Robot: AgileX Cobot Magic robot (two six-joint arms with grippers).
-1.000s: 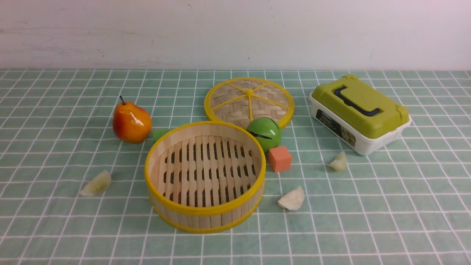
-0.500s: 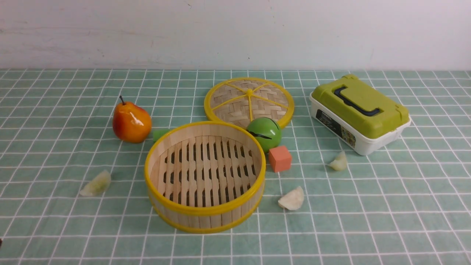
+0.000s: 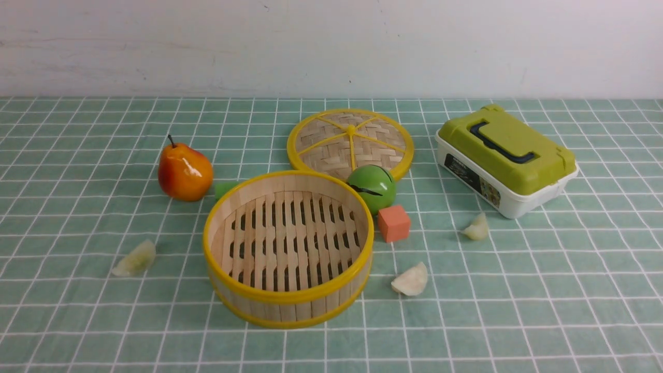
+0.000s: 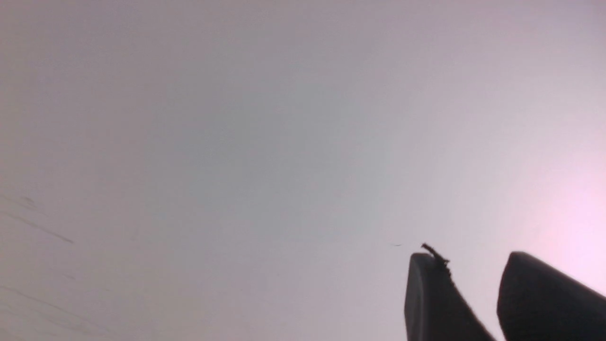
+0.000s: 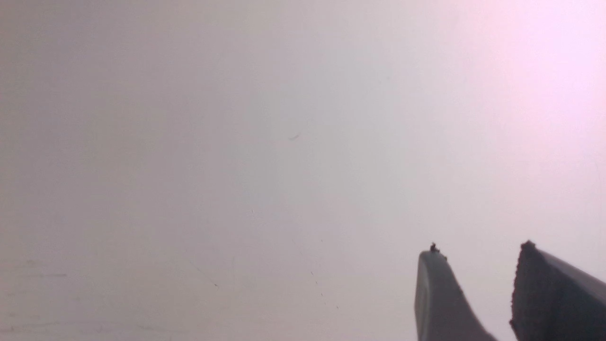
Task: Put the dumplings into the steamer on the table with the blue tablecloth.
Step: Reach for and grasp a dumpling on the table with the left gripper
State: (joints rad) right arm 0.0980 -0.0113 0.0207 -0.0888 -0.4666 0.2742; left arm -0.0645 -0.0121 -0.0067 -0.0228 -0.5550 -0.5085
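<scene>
Nothing on the table (image 3: 518, 321) has moved in the last second. The steamer (image 3: 290, 311) is empty, and three dumplings (image 3: 410, 280) lie around it. All of them are well apart from both pincers, which face only a bare wall (image 4: 236, 142). The left pincer (image 4: 471, 258) and the right pincer (image 5: 478, 251) each stand a bit open, holding nothing. So I think the job has not started yet.

I see a teal-green tabletop (image 3: 518, 311) gridded in white, a pale bamboo steamer (image 3: 290, 310) with yellow rims, whitish dumplings (image 3: 410, 280), an orange-red pear (image 3: 185, 173) and an orange cube (image 3: 394, 223).
</scene>
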